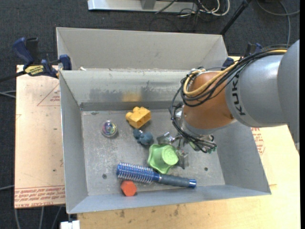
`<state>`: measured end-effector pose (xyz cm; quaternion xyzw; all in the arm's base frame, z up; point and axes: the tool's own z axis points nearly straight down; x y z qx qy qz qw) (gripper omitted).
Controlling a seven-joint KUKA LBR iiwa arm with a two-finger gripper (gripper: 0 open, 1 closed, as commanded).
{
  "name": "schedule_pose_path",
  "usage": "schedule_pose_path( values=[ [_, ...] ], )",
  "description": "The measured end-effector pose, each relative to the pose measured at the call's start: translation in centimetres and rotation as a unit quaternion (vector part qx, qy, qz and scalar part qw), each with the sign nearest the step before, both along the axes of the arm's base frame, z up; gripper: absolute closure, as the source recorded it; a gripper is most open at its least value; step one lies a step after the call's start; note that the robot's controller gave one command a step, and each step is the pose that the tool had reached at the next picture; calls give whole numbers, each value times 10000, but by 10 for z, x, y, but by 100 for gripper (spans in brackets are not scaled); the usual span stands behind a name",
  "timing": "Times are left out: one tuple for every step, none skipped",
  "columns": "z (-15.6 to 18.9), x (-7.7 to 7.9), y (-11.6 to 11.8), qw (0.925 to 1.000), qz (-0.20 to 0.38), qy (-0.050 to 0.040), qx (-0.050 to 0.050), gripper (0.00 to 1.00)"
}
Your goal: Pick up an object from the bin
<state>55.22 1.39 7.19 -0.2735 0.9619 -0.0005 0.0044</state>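
The claw (174, 146) hangs low in the right middle of the grey metal bin (95, 168), under the arm's orange wrist cover (206, 104). Cables and the cover hide much of it, so I cannot tell whether it is wide or narrow, and nothing can be seen held in it. The bin's floor is scuffed bare metal with sloping walls; it stands in a room with a dark carpet (47, 8), where loose cables (209, 1) trail along the far side.

A light green cup-shaped thing (161, 158) lies on the floor just below and left of the claw, its upper right rim close against the claw's metal parts. A blue hairbrush (152, 176) lies just in front of the cup, an orange-red knob (128, 189) near its bristles. A small dark blue lump (143, 138), a yellow block (138, 117) and a shiny little ball (109, 128) lie further left.
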Motion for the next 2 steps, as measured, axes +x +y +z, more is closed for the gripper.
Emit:
schedule_pose_path(
  values=[
    [109,3,1,10000,-4,-9,1,100],
    [122,4,2,10000,0,23,0,100]
  ],
)
